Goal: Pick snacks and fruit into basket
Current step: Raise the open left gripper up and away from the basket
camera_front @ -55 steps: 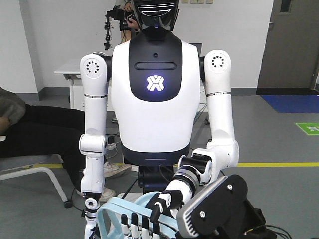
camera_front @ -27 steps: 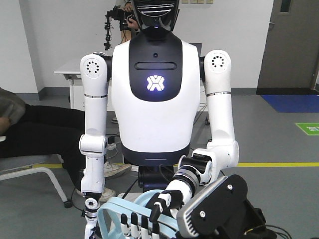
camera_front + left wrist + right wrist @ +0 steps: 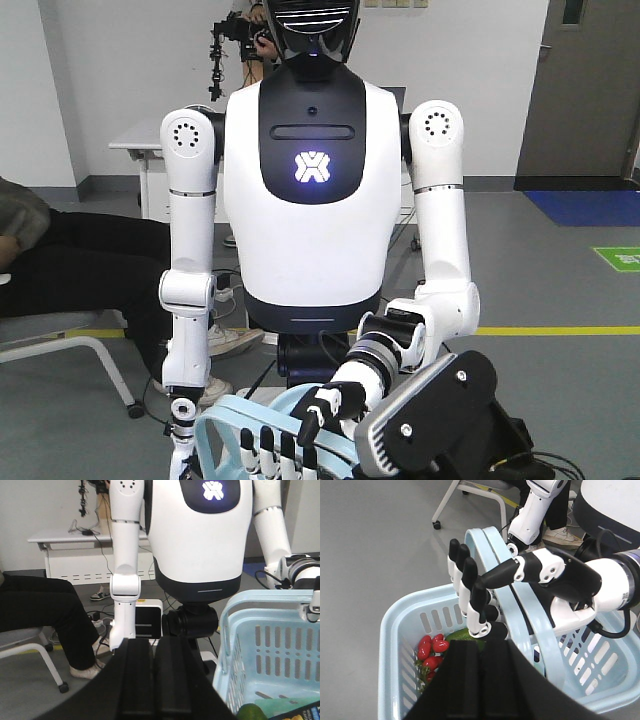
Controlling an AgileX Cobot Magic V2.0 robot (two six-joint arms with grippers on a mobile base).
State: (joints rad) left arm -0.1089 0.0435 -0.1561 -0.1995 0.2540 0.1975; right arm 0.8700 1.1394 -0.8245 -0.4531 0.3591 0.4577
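The light blue basket (image 3: 395,625) hangs from a white humanoid's black-fingered hand (image 3: 530,572), which wraps the two handles (image 3: 520,615). Inside lie the bunch of small red fruits (image 3: 430,650) and the green oval fruit (image 3: 462,634). My right gripper (image 3: 480,680) hovers over the basket's near rim, shut with nothing between its fingers. In the left wrist view the basket (image 3: 240,630) sits to the right, with the green fruit (image 3: 252,712) and a black-and-blue box corner (image 3: 306,714) at the bottom. My left gripper (image 3: 155,680) is shut and empty, left of the basket. The front view shows the basket (image 3: 225,420) at the bottom.
The white humanoid (image 3: 310,200) stands directly ahead, very close. A seated person's legs (image 3: 45,615) and a chair (image 3: 30,645) are at the left. A white desk (image 3: 75,545) stands behind. The black housing of one of my arms (image 3: 430,420) fills the lower right of the front view.
The humanoid's hand on the basket handles has shifted very slightly; otherwise nothing has visibly moved.
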